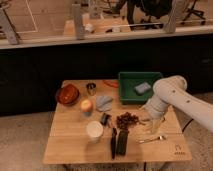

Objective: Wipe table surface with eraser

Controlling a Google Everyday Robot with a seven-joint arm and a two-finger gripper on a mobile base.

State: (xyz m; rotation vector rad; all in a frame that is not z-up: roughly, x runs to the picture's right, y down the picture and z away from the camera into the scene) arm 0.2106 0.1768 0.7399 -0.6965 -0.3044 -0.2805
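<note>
The eraser point(122, 142), a flat black block, lies near the front edge of the light wooden table point(70, 145), right beside a slim black stick-like tool point(113, 143). The table's small dark logo point(177, 148) is at the front right corner. My white arm point(170, 92) reaches in from the right and bends down. My gripper point(153, 122) hangs low over the right part of the tabletop, to the right of and a little behind the eraser, apart from it.
A green tray point(127, 95) at the back right holds a grey-blue pad point(142, 88). Also on the table: a brown bowl point(67, 94), metal cup point(91, 88), apple point(86, 105), grey cloth point(104, 102), white cup point(94, 130), dark red cluster point(127, 120) and a spoon point(152, 139).
</note>
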